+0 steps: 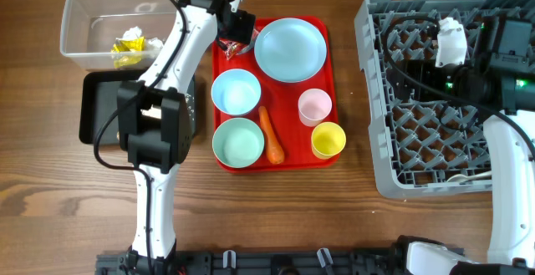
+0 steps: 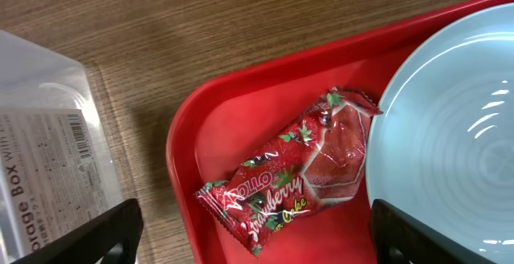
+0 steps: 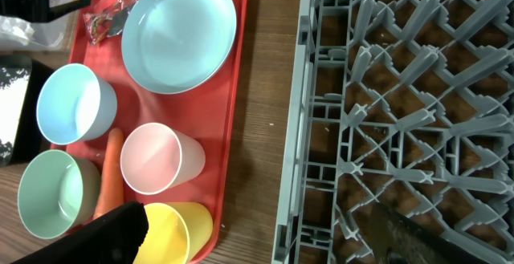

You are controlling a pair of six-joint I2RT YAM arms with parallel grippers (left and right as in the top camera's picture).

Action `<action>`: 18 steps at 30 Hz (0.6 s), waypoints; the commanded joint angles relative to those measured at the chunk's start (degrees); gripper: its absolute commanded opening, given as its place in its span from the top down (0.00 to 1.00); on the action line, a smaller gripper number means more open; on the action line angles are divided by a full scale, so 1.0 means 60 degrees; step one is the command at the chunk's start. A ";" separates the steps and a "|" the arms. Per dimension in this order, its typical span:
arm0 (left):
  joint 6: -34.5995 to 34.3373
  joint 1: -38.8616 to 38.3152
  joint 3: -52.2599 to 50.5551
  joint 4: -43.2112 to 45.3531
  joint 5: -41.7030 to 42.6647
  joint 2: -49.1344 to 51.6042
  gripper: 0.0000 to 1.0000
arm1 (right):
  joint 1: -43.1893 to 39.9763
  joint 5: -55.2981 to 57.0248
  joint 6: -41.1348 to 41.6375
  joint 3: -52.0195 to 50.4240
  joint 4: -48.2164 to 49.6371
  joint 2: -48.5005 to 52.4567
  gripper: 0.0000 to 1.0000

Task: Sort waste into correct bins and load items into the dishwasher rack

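Note:
A red crinkled wrapper (image 2: 301,172) lies in the back left corner of the flat red tray (image 2: 193,127), beside the light-blue plate (image 2: 450,119). My left gripper (image 2: 261,240) hangs just above it, open, one finger on each side and nothing held. The tray also carries two bowls (image 1: 236,91) (image 1: 238,141), an orange carrot (image 1: 272,134), a pink cup (image 1: 315,106) and a yellow cup (image 1: 328,140). My right gripper (image 3: 269,244) is open and empty over the left edge of the grey dishwasher rack (image 1: 435,116). The clear tub (image 1: 84,24) holds yellow wrappers (image 1: 127,49) and white tissue.
The shallow black tray (image 1: 96,108) sits in front of the clear tub, partly hidden by my left arm (image 1: 155,124). The red tray lies between the bins and the rack. My right arm (image 1: 501,58) reaches over the rack's back right part.

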 commanded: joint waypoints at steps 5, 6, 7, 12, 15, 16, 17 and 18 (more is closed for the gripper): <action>0.0149 0.0015 0.0033 -0.0401 0.0193 0.0586 0.14 | 0.0040 0.0073 0.0029 0.0000 0.0033 0.0058 0.09; 0.0146 0.0015 0.0033 -0.0433 0.0193 0.0681 0.14 | 0.0040 0.0073 0.0029 0.0000 0.0033 0.0058 0.09; 0.0146 0.0015 0.0029 -0.0452 0.0193 0.0765 0.14 | 0.0040 0.0073 0.0033 0.0000 0.0025 0.0058 0.09; 0.0142 0.0007 0.0015 -0.0382 0.0273 0.1093 0.15 | 0.0040 0.0073 0.0029 0.0000 0.0029 0.0058 0.09; 0.0142 0.0007 0.0015 -0.0310 0.0273 0.1242 0.16 | 0.0040 0.0073 0.0033 0.0000 0.0029 0.0058 0.09; 0.0142 0.0007 0.0015 -0.0295 0.0302 0.1293 0.17 | 0.0040 0.0073 0.0033 0.0000 0.0025 0.0058 0.09; 0.0142 0.0007 0.0015 -0.0280 0.0313 0.1381 0.18 | 0.0040 0.0073 0.0029 0.0000 0.0025 0.0058 0.09; 0.0138 0.0007 0.0015 -0.0284 0.0350 0.1435 0.20 | 0.0040 0.0073 0.0033 0.0000 0.0025 0.0058 0.09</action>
